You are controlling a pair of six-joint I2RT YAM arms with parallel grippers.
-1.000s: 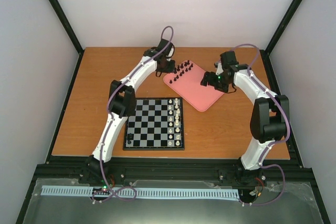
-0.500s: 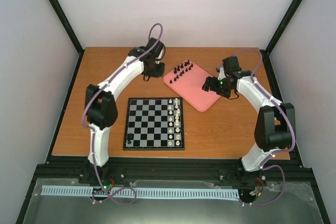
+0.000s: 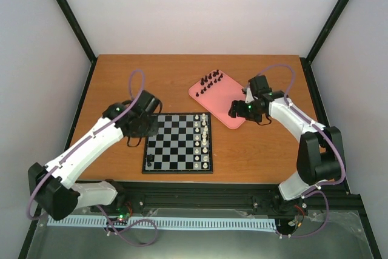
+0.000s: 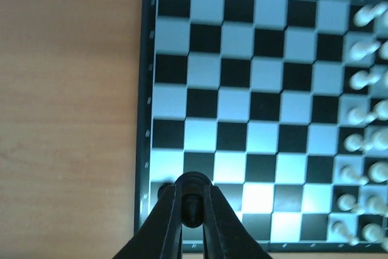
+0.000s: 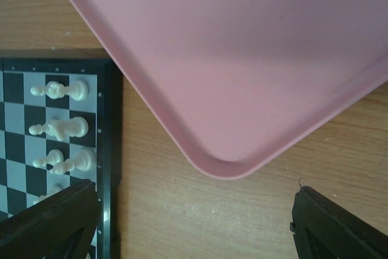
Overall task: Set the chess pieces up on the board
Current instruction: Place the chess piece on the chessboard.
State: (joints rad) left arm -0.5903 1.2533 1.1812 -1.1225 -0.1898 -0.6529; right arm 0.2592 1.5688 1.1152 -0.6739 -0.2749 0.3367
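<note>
The board (image 3: 176, 144) lies at the table's middle, with white pieces (image 3: 204, 141) along its right columns and a black piece (image 3: 148, 162) at its near left corner. Several black chess pieces (image 3: 211, 80) stand on the far end of the pink tray (image 3: 227, 104). My left gripper (image 3: 138, 133) hovers by the board's left edge. In the left wrist view it (image 4: 193, 201) is shut on a black piece (image 4: 193, 205) above the board (image 4: 260, 107), beside another black piece (image 4: 162, 191). My right gripper (image 3: 236, 110) is open and empty over the tray's near corner (image 5: 230, 150).
In the right wrist view the board's right edge (image 5: 112, 150) with white pieces (image 5: 60, 128) lies left of the tray. Bare wooden table (image 3: 109, 83) surrounds the board and tray. A black frame rail (image 3: 194, 189) runs along the near edge.
My left arm has swung from the tray's far end back and up to the board's left side. My right gripper has shifted slightly toward the tray's near corner.
</note>
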